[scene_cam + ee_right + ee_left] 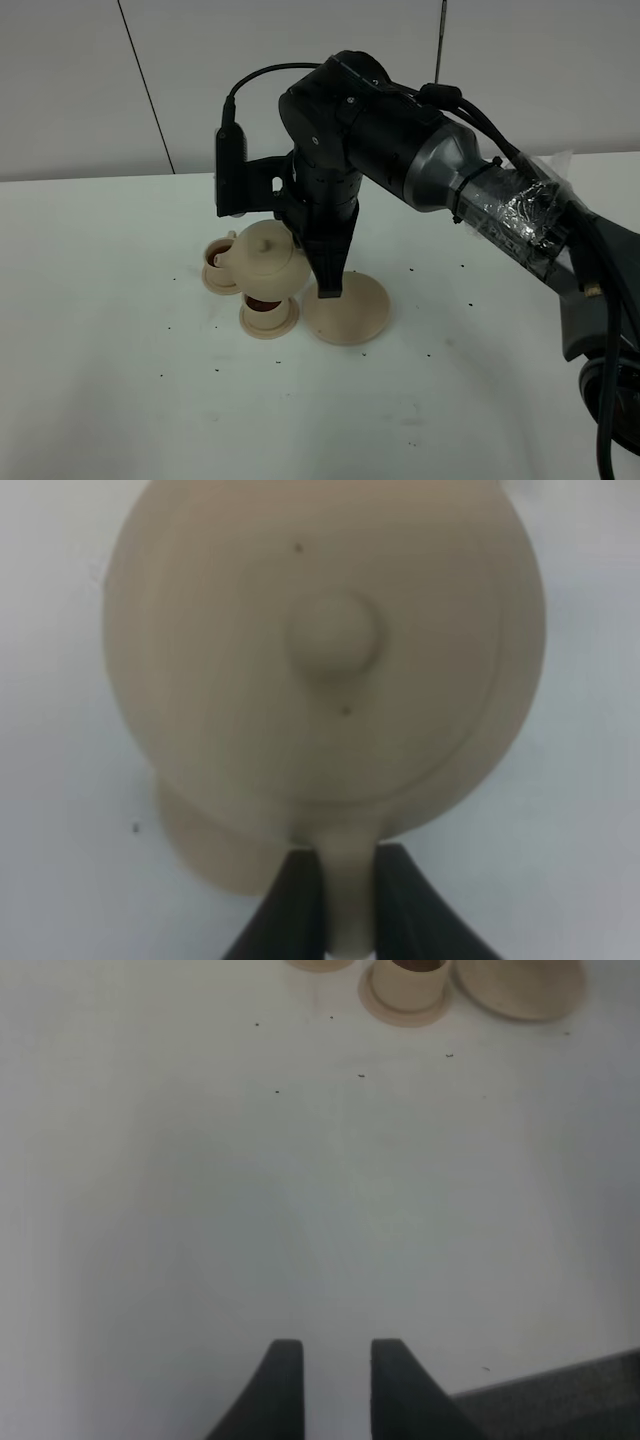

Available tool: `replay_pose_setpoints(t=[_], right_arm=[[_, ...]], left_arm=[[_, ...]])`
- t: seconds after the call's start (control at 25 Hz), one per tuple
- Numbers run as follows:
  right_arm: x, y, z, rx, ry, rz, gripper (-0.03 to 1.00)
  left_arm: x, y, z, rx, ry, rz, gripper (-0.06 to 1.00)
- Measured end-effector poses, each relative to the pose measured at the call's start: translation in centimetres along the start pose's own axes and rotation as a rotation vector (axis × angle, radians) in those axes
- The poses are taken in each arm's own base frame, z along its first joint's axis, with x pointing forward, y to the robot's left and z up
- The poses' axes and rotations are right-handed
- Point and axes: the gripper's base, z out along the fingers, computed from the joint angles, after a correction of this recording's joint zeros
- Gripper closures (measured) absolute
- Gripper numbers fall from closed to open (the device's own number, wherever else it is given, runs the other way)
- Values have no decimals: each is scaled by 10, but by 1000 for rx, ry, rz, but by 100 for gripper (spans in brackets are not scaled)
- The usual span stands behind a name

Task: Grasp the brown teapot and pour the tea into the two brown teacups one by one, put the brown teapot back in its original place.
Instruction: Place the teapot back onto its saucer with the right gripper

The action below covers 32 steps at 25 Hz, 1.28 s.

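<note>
On the near bench (300,1210) the left pincer (328,1385) is seen parted and holding nothing, well apart from the crockery. Farther off, the brown teapot (265,262) is gripped by its loop handle in the right pincer (347,900) and held tilted above the nearer teacup (267,308), beside its large saucer (355,312). Pouring is judged under way; the farther teacup (216,262) should be served or the teapot returned next.

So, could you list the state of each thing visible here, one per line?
brown teapot: lifted off its saucer, lid on, held by its handle above the cups.
near teacup: upright on small saucer, dark tea inside.
far teacup: upright on small saucer.
large saucer: bare.
right tool: shut on teapot handle.
left tool: holding nothing, jaws slightly apart.
</note>
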Motion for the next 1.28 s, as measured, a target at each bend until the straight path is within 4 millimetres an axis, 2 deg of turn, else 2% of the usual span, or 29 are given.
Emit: replay_pose_setpoints(t=[0.64, 1.28], right_arm=[[1, 0, 0, -3, -1, 3, 87], [57, -29, 6, 20, 67, 163, 87]], left_arm=[[0, 0, 0, 0, 0, 0, 71], [0, 0, 0, 0, 0, 0, 71]])
